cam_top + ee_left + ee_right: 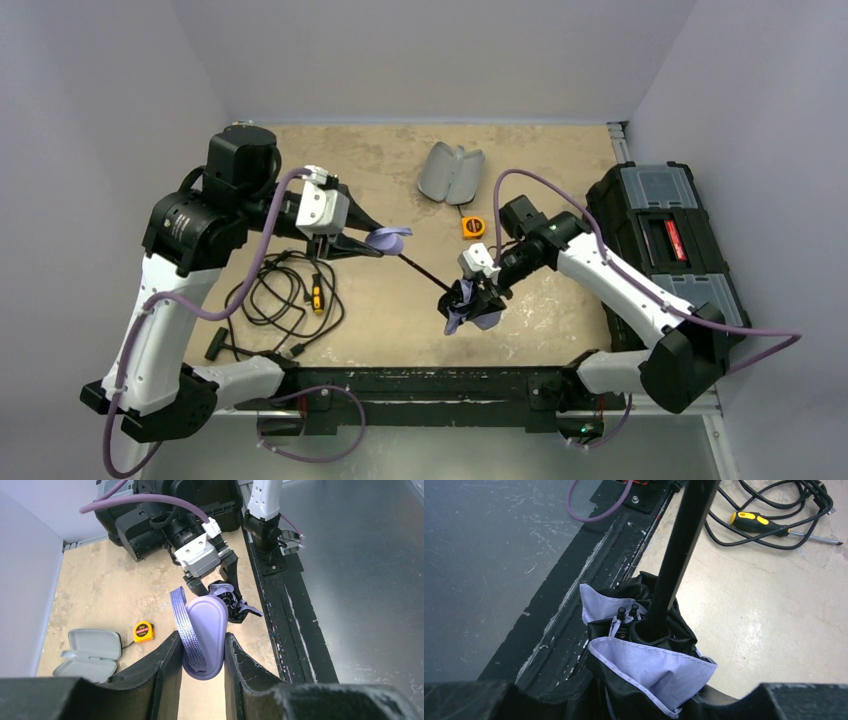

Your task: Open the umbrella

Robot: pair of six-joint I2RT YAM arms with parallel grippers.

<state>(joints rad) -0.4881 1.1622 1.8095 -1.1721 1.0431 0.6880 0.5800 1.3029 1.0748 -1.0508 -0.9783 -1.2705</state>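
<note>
My left gripper (202, 639) is closed on the umbrella (425, 273) at its lavender handle (206, 630), with one black finger (167, 662) pressed against each narrow edge. The woven strap (186, 625) loops up along the handle's left edge. From the handle the thin black shaft (676, 555) runs diagonally toward the near right, across the middle of the worktop (400, 310).

My right gripper (478, 300) grips the other end, clamped around the canopy (651, 667). The canopy is folded, its black lining and lavender panels bunched around the foot of the shaft. That bundle is held above the near part of the worktop, just beside the black rail (589, 580) along the front edge.

Below my left gripper a coil of black cable (275, 295) lies on the worktop, with a yellow-handled screwdriver (317, 298) among its loops and a black T-shaped tool (222, 345) nearer the front. Beyond the shaft lie an orange tape measure (473, 227) and, farther back, a grey case (450, 172) lying open. A black toolbox (660, 235) stands along the right edge.
</note>
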